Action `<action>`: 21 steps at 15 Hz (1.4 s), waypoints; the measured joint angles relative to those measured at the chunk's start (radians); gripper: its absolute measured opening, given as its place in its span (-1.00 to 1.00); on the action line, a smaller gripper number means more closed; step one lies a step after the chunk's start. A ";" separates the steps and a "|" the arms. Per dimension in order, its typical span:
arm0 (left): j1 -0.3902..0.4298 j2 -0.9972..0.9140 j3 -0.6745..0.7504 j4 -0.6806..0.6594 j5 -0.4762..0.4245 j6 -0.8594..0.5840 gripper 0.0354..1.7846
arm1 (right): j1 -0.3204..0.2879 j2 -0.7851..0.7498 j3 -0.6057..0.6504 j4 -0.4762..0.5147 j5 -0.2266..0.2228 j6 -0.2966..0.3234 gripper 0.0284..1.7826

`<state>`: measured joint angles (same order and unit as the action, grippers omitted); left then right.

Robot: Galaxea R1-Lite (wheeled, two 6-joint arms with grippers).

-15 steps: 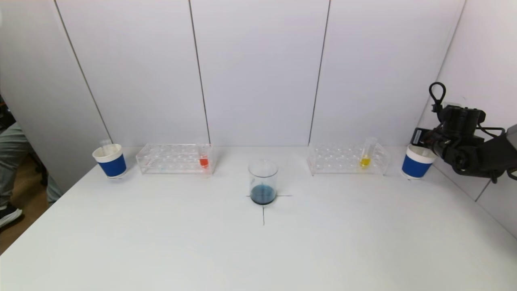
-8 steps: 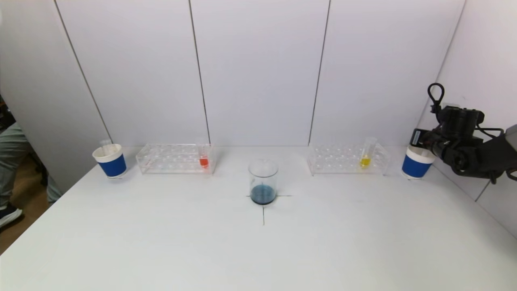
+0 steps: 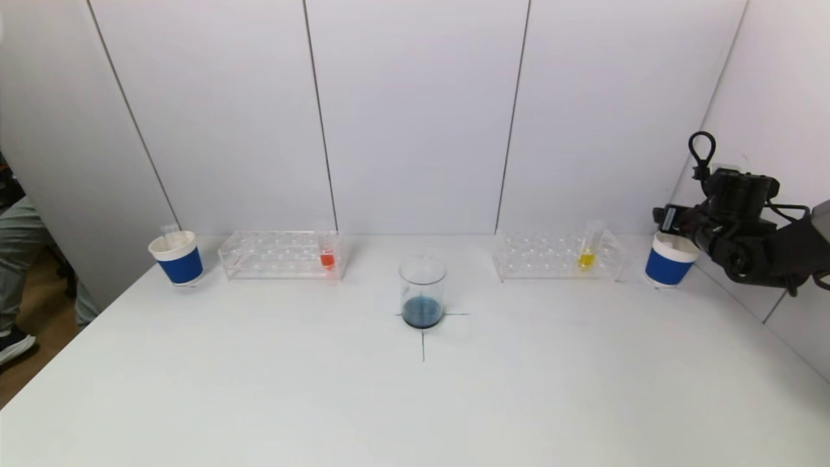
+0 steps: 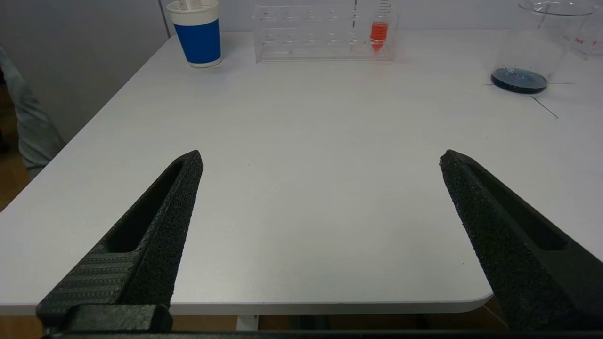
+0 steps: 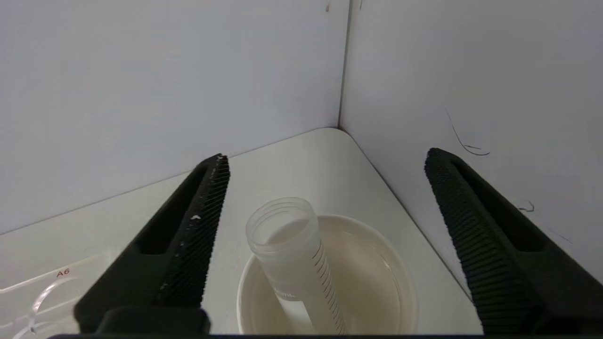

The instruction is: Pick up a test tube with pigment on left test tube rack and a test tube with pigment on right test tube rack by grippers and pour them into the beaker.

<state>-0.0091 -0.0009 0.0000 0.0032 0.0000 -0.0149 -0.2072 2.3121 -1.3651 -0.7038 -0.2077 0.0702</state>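
My right hand hangs above the blue-banded paper cup at the far right corner of the worktop, its two fingers spread wide apart and holding nothing; directly below and between them the cup's cream inside shows, with an empty clear test tube leaning in it, mouth up, touching neither finger; from the head camera the hand sits just above the cup's rim, close to the side wall; to the hand's left, just beside the cup, stands the right test tube rack, with the yellow-pigment tube upright in a slot near the rack end closest to the hand; farther left, well apart from the hand, the beaker stands on a cross mark at mid-worktop with dark blue liquid at its bottom; my left hand is high over the near edge of the worktop, fingers likewise wide apart and empty; ahead of it, well apart, at the far side, are the left test tube rack with the orange-pigment tube upright in a slot at the rack's beaker-side end, and a second blue-banded cup beside the rack's other end; the beaker lies ahead and to the right of this hand.
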 joint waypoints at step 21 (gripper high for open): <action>0.000 0.000 0.000 0.000 0.000 0.000 0.98 | 0.337 -1.014 0.729 0.016 -0.176 -0.059 0.99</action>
<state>-0.0091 -0.0009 0.0000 0.0028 0.0000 -0.0149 0.1302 1.2983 -0.6364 -0.6874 -0.3832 0.0111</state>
